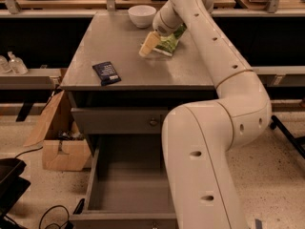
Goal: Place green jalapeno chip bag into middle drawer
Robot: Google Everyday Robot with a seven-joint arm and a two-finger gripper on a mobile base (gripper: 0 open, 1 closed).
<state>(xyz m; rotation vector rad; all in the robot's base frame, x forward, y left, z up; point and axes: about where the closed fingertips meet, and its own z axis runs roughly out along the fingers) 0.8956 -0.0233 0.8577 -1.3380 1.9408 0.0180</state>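
The green jalapeno chip bag (170, 43) lies on the grey cabinet top (128, 56), at its back right. My gripper (149, 45) is at the bag's left edge, low over the top, reaching in from the arm that curves up the right side of the view. The middle drawer (126, 187) is pulled open below, its floor bare. My arm hides its right part.
A white bowl (142, 15) stands at the back of the top. A dark navy flat packet (106, 73) lies at its front left. A shut drawer front with a round knob (153, 122) sits above the open drawer. A cardboard box (59, 144) stands on the floor at left.
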